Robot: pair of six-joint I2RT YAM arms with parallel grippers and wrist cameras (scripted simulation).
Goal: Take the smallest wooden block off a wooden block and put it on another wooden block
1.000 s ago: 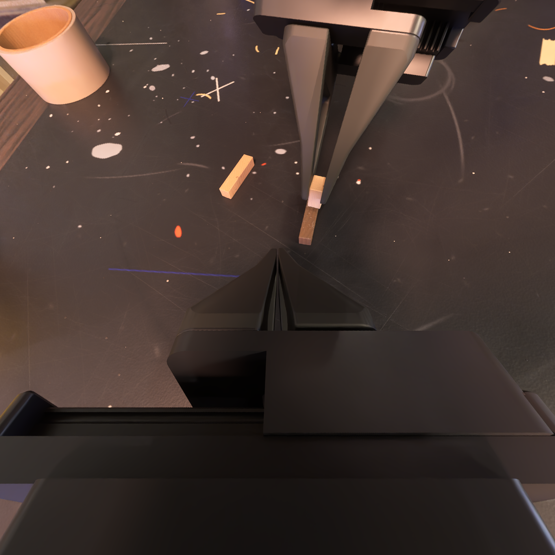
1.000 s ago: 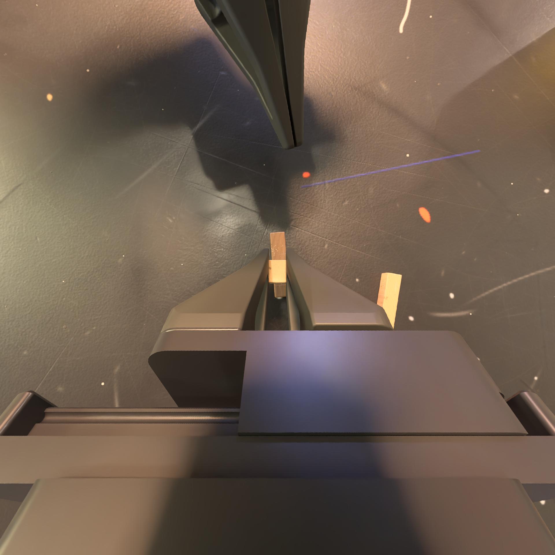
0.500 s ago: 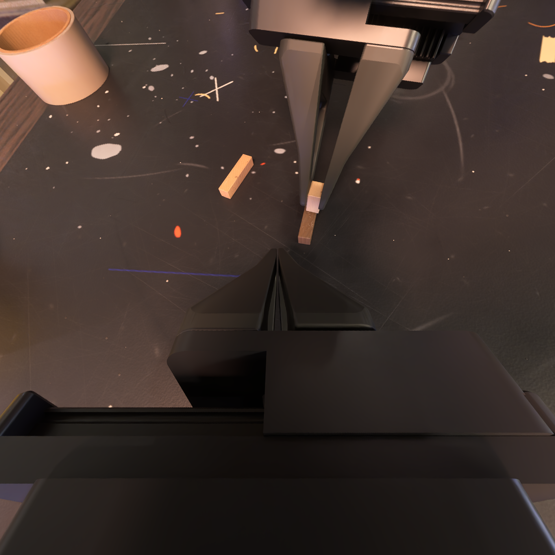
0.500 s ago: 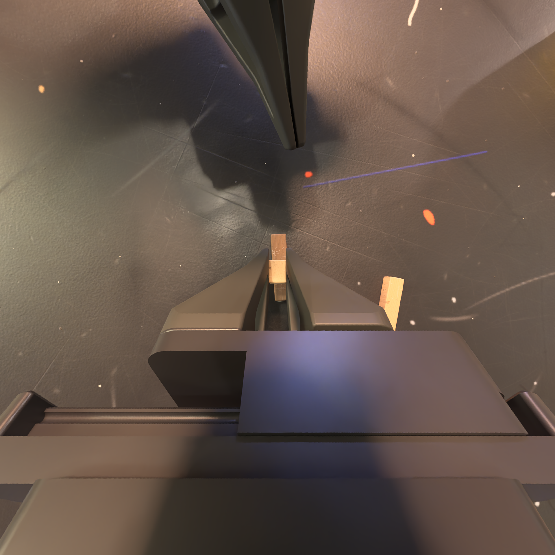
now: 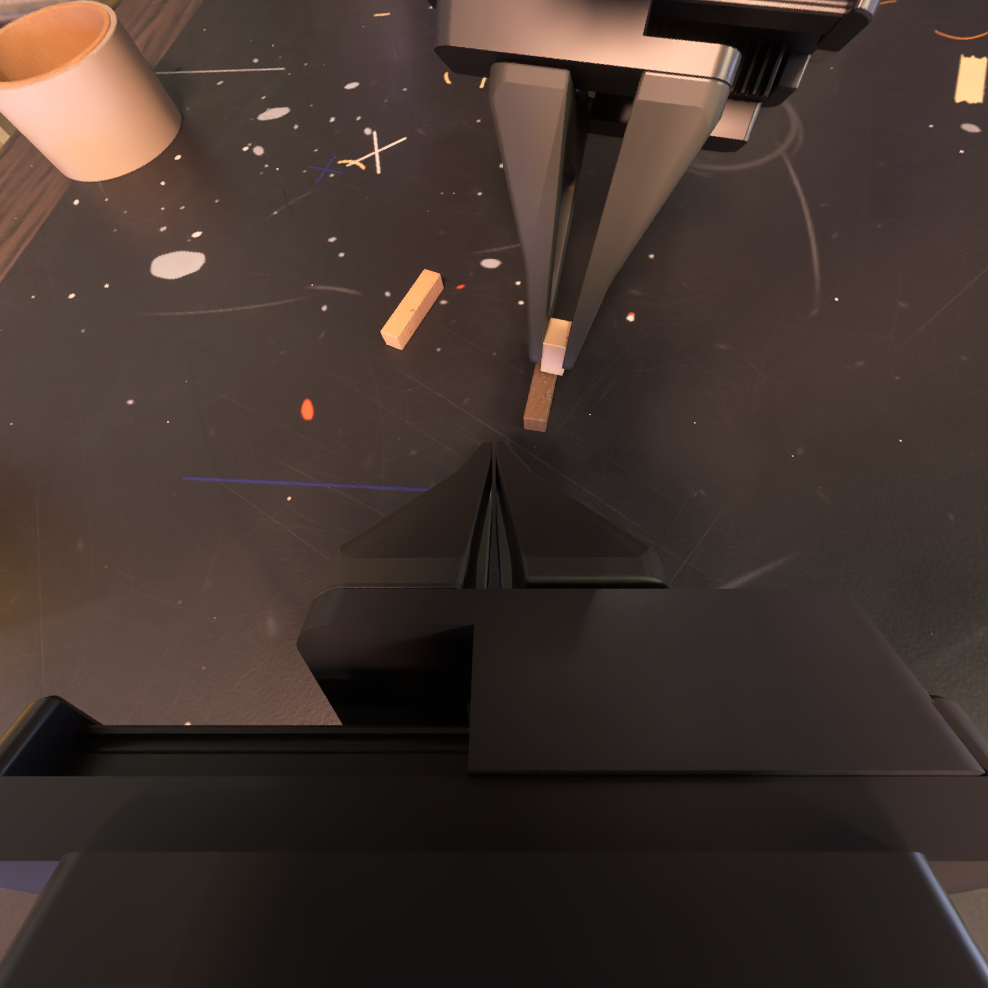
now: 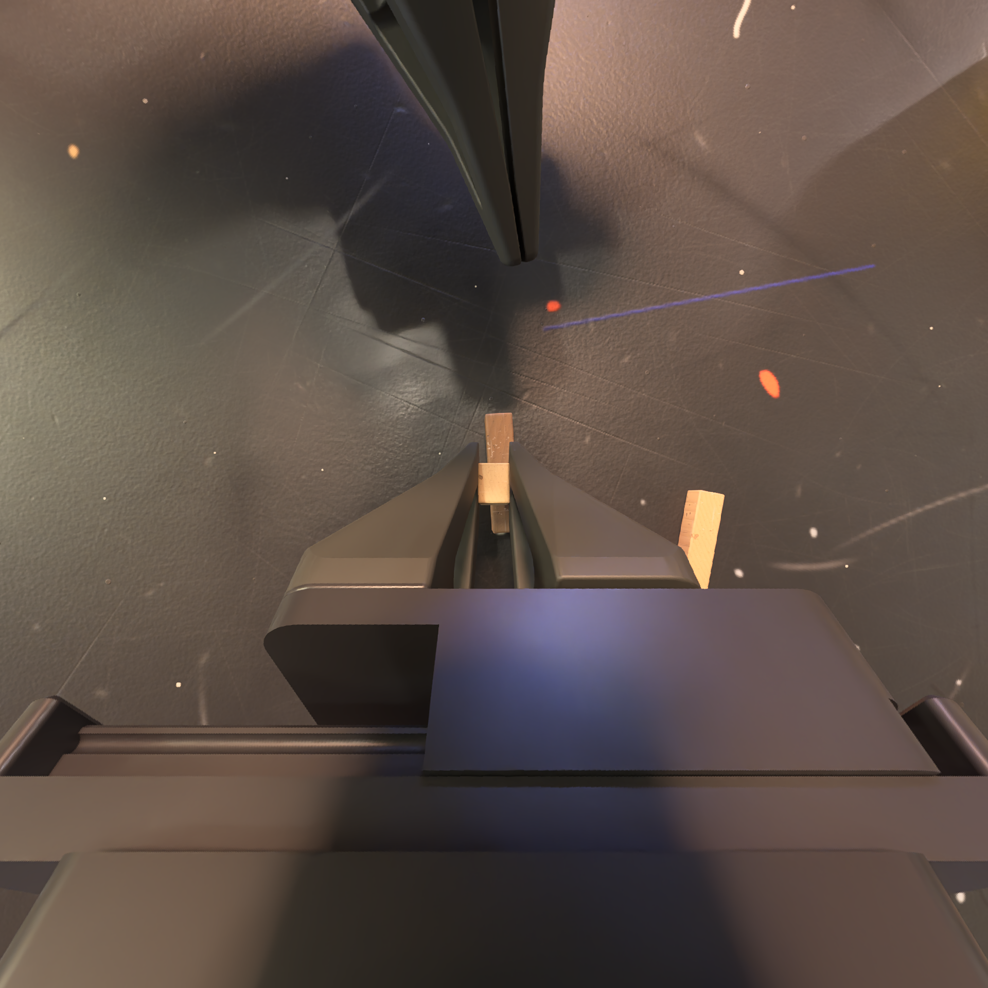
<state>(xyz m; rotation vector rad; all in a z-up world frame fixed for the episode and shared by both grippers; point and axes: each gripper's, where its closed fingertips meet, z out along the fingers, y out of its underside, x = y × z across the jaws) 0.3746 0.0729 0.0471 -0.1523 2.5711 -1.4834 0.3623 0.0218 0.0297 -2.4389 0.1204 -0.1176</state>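
A cylindrical tan cup (image 5: 80, 91) stands far left at the edge where the dark, paint-speckled, scratched table (image 5: 214, 534) meets a wood-grain strip. Bare surface separates it from the light wooden block (image 5: 411, 309), a rectangular bar lying flat and well apart from the other blocks. Further right, the right gripper (image 5: 553, 359) clamps the smallest wooden block (image 5: 554, 346), a pale cube, directly above the far end of the dark wooden block (image 5: 539, 398); whether they touch cannot be determined. The left gripper (image 5: 493, 446) hovers near this bar's close end, fingers pressed together, empty.
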